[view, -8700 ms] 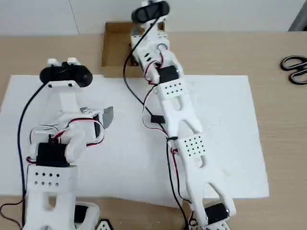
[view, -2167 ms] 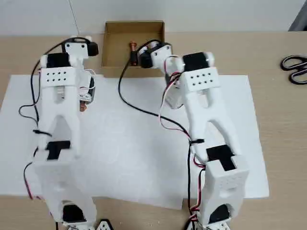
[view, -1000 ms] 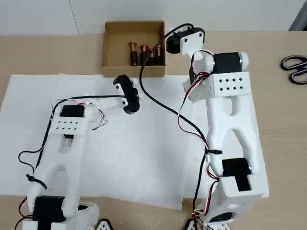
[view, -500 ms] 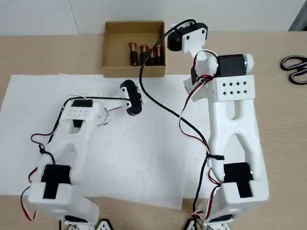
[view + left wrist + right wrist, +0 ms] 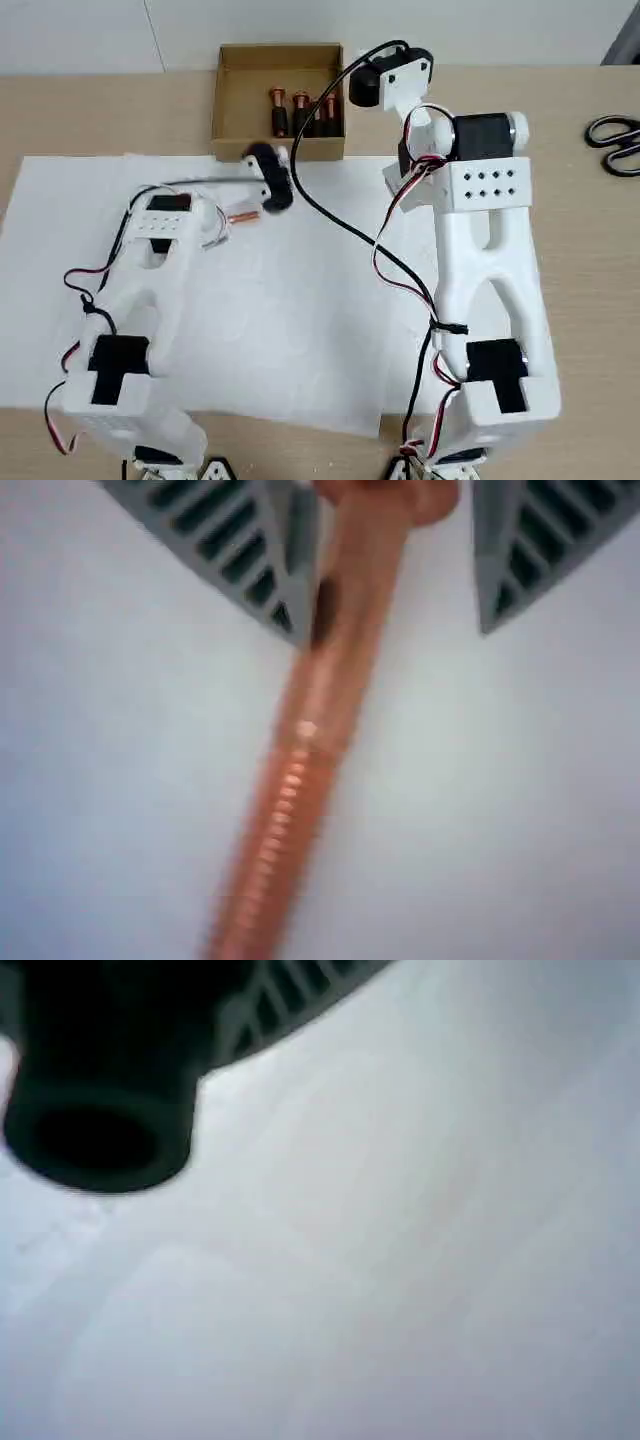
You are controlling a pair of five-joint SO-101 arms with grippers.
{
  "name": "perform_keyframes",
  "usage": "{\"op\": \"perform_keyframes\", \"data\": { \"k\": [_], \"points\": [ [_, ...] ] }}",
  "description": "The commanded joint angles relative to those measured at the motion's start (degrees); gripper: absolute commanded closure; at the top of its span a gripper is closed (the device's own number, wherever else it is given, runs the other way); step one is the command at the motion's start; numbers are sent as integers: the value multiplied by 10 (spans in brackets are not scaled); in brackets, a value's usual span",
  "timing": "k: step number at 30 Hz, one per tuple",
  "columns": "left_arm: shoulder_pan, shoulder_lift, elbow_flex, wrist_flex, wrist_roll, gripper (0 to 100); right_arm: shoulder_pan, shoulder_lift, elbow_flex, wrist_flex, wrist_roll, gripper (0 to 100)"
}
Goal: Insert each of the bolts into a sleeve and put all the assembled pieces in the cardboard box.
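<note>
My left gripper [image 5: 226, 221] hangs over the white sheet just in front of the cardboard box [image 5: 240, 100]. It is shut on a copper bolt [image 5: 243, 216]. In the left wrist view the bolt [image 5: 320, 730] has its head between the grey ribbed fingers [image 5: 240, 550] and its threaded end sticks out over the paper. My right gripper [image 5: 397, 188] sits under its own arm, right of the box, shut on a black sleeve [image 5: 100, 1140] beside a ribbed finger [image 5: 290, 1000]. Four assembled pieces [image 5: 300, 112] lie in the box.
A white sheet [image 5: 300, 330] covers most of the wooden table. Scissors [image 5: 615, 140] lie at the far right edge. Black cables loop from each arm across the sheet between the two arms.
The left arm's wrist has swung toward the box, and the copper bolt now shows pointing right from its gripper. The right arm has barely shifted.
</note>
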Motion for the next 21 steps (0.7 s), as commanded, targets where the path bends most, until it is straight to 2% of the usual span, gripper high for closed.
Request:
{"op": "perform_keyframes", "data": {
  "k": [1, 5, 11, 18, 21],
  "points": [
    [-3, -4, -53, -11, 95, 896, 4, -32, -4, -1, -6, 995],
    [-3, -40, -71, -3, 197, 896, 4, -32, -4, -1, -6, 995],
    [3, -121, -71, 94, 270, 896, 4, -32, -4, -1, -6, 995],
    [3, -174, -72, 199, 590, 896, 4, -32, -4, -1, -6, 995],
    [2, -173, -71, 201, 635, 896, 4, -32, -4, -1, -6, 995]
  ]
}}
